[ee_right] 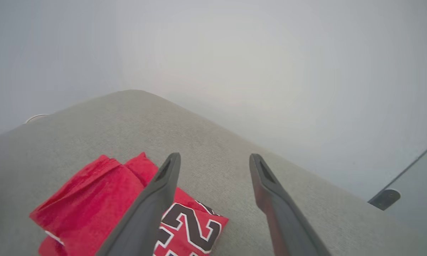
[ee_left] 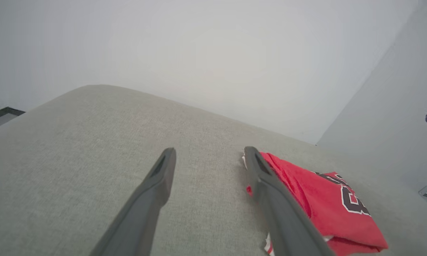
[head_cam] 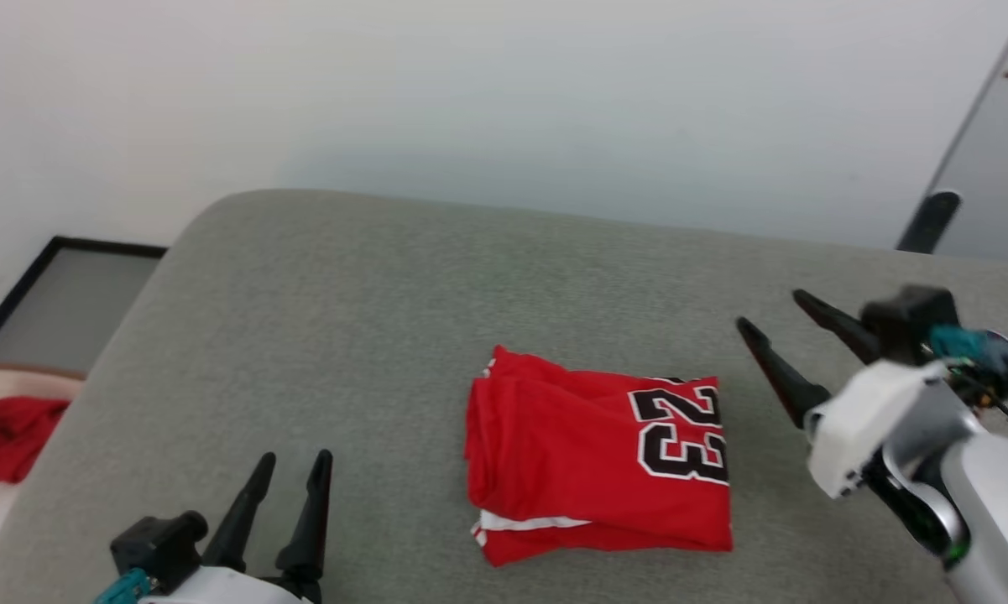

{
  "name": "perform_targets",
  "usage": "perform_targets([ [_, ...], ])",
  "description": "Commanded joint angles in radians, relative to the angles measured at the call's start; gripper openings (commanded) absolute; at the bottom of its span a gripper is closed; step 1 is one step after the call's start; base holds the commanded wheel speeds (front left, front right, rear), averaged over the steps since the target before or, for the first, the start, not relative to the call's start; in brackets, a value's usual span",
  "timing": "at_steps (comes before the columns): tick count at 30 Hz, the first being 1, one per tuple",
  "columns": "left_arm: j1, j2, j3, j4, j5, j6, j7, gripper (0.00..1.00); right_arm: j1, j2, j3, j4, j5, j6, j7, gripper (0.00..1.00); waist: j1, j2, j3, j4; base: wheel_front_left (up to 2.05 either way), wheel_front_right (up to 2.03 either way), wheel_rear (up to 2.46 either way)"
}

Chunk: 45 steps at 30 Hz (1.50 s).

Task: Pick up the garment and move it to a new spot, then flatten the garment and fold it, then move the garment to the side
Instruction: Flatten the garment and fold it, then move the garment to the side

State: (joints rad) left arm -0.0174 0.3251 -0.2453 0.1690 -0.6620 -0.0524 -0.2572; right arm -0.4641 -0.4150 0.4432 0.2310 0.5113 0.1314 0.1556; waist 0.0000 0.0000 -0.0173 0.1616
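The garment, a red jersey knit with a fine mesh-like texture, is seen folded into a roughly square, slightly puffy packet. It is laid flat on the grey cushion, a little right of the middle. A black "23" outlined in white is turned sideways on its right half, and a white striped edge is exposed at its near left corner. The cushion is covered in a coarse woven fabric and is rounded at its far left corner. A plain pale wall is seen behind it. Beyond the cushion's left edge, a bunched plain red cloth is held in a pale round container whose material cannot be told. The left gripper is held low at the near left, well apart from the garment, its dark tapered fingers parted and empty. The right gripper is held near the garment's right edge, its fingers spread just as wide, with nothing gripped between them.
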Motion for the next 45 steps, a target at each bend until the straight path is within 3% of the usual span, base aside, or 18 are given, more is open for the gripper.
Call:
perform_targets([
  [1,0.008,0.005,0.007,-0.006,0.008,0.007,-0.005,1.0,0.026,-0.008,-0.015,-0.006,-0.02,-0.002,-0.033,1.0,0.0,0.0,-0.003,-0.046,0.0,0.0,0.0],
  [9,0.028,0.015,0.036,-0.023,0.033,0.014,-0.007,1.0,0.18,0.006,-0.148,-0.012,-0.13,-0.002,-0.247,1.0,0.0,0.0,-0.001,-0.107,0.0,0.0,0.0],
  [15,0.043,0.018,0.077,-0.048,0.081,0.016,-0.008,1.0,0.281,0.05,-0.239,-0.025,-0.177,-0.002,-0.31,1.0,0.0,0.0,-0.004,-0.126,0.0,0.0,0.0],
  [30,0.092,-0.019,0.199,-0.102,0.257,-0.027,-0.007,1.0,0.398,0.106,-0.36,-0.078,-0.221,-0.002,-0.328,1.0,0.0,0.0,-0.023,-0.135,0.0,0.0,0.0],
  [39,0.098,-0.057,0.242,-0.109,0.308,-0.055,-0.007,1.0,0.414,0.117,-0.376,-0.089,-0.23,-0.002,-0.314,1.0,0.0,0.0,-0.029,-0.127,0.0,0.0,0.0],
  [45,0.094,-0.072,0.257,-0.108,0.332,-0.067,-0.007,1.0,0.409,0.12,-0.355,-0.098,-0.235,-0.002,-0.302,1.0,0.0,0.0,-0.037,-0.086,0.0,0.0,0.0],
])
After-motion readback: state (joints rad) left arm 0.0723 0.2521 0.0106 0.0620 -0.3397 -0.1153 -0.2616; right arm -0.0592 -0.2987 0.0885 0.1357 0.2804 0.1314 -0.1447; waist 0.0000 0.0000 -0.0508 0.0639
